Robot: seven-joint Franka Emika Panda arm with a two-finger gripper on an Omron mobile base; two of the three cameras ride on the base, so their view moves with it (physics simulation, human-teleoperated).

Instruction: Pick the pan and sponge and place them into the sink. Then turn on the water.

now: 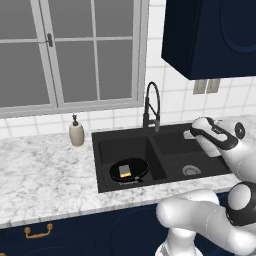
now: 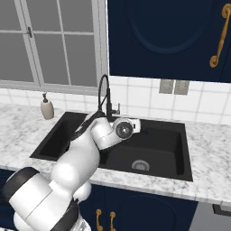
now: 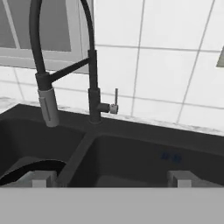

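Pan [image 1: 129, 170], round and black, is lying in the left basin of the black rectangular sink [image 1: 165, 134] with the yellow sponge [image 1: 125, 172] resting inside it; end effector [image 3: 109, 178], fingers spread and holding nothing, is hovering over the right basin; beyond, the arched spring-neck faucet [image 3: 91, 78] is standing at the rear rim.

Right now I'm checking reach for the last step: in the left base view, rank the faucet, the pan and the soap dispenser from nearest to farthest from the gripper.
1. Faucet: at the back rim, just left of the open gripper.
2. Pan: in the left basin, holding the sponge.
3. Soap dispenser: on the counter, left of the sink.
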